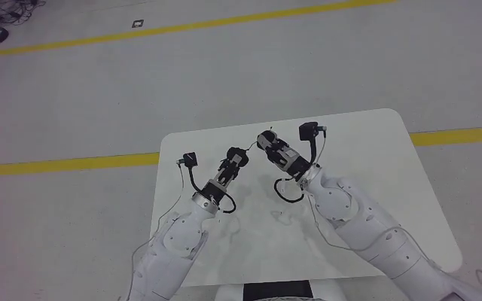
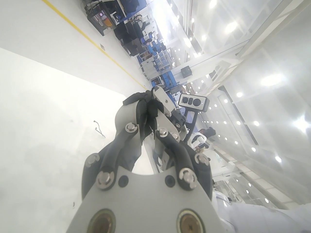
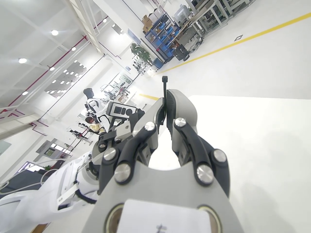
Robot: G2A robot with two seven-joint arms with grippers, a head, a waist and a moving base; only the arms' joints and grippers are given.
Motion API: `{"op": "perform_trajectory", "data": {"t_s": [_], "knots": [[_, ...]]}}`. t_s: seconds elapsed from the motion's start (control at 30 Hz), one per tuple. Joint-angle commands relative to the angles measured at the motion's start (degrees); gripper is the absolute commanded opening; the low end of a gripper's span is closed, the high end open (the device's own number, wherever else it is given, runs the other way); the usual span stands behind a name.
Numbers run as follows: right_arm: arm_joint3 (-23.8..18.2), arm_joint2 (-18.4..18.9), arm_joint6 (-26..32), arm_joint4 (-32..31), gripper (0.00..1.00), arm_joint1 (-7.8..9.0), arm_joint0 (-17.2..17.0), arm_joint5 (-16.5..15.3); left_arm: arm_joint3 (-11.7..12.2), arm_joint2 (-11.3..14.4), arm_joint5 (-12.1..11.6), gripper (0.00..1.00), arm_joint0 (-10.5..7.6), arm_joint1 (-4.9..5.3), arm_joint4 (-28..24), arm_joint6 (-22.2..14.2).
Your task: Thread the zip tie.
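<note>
Right pincer (image 3: 166, 105) clamped on zip tie (image 3: 165, 87), black strap pinched between fingers (image 3: 183, 106), head poking past tips. Left pincer (image 2: 145, 103) closed, tips just beside right pincer; grip on strap unclear. White bench (image 3: 255, 127) beneath both, small dark scrap (image 2: 99, 130) lying well apart.

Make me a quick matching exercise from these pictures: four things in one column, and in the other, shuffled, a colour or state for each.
Things:
1. zip tie
2. table
3. floor line
4. right gripper

Colour or state:
a. yellow
b. shut on a thin strap
c. black, head end sticking out past the grip
d. white

Pairs: 1-c, 2-d, 3-a, 4-b
</note>
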Motion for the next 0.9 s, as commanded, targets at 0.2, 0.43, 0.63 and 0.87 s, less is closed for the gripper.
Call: {"op": "perform_trajectory", "data": {"t_s": [0.2,0.43,0.63,0.87], "knots": [[-0.1,0.5,0.2,-0.4,0.0,-0.49,-0.4,0.4,-0.1,0.0,0.0,0.0,-0.06,0.01,-0.4,-0.1],[0.1,0.8,1.2,0.8,0.0,-0.92,-0.7,-0.1,-0.6,-0.2,0.0,0.0,0.15,0.06,-0.6,0.1],[0.5,1.1,2.6,3.4,0.0,-1.33,-0.8,-0.9,-1.0,-0.2,0.0,0.0,0.15,0.09,-0.9,-0.1],[1.1,1.3,3.7,4.4,0.0,-1.74,-0.7,-1.6,-1.0,-0.2,0.0,0.0,0.09,0.1,-1.4,-0.4]]}}
